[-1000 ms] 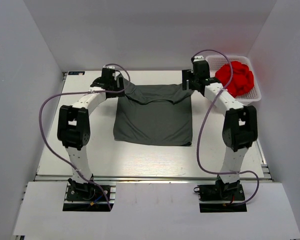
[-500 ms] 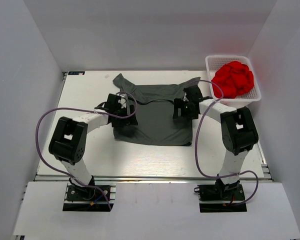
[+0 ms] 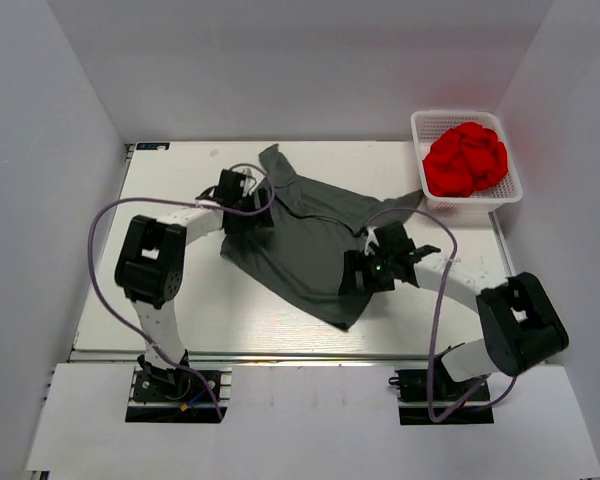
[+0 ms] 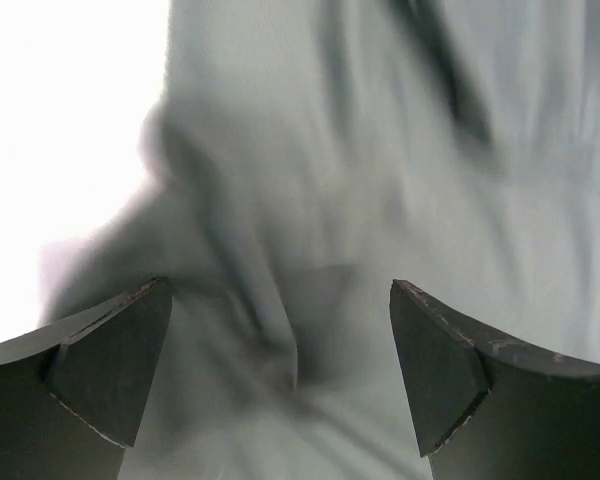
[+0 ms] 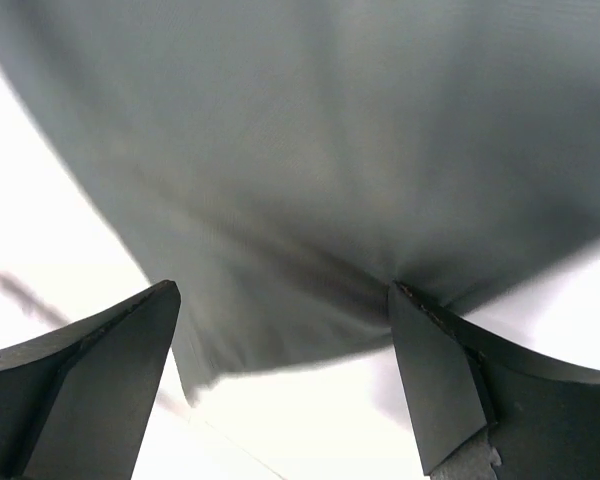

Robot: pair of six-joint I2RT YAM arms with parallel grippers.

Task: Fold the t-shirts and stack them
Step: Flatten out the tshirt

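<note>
T-shirt of plain dark charcoal-grey thin cloth, short-sleeved (image 3: 300,235), lying spread but skewed across the middle of the white worktop (image 3: 180,290). Pointing one sleeve toward the far edge, stretching the other toward the far right corner, aiming one hem corner at the near edge.

Sitting in the far right corner: white plastic mesh basket (image 3: 421,130), holding a crumpled heap of bright red cloth (image 3: 467,158). Ending just beside that basket: the t-shirt's right sleeve tip.

Reaching in from the near left corner: left arm (image 3: 195,215), bending over the t-shirt's left edge. Left fingers (image 4: 100,370) spreading wide, released, gripping nothing, pointing down at wrinkled grey cloth with bare worktop showing to one side. Blurring too heavily in the left wrist view to tell touching from hovering.

Reaching in from the near right corner: right arm (image 3: 450,285), leaning low over the t-shirt's right edge, close to the hem corner. Right fingers (image 5: 440,380) likewise spreading wide, released, clasping nothing, framing a smooth sheet of grey cloth whose edge is crossing between them, white worktop showing beyond it.
</note>
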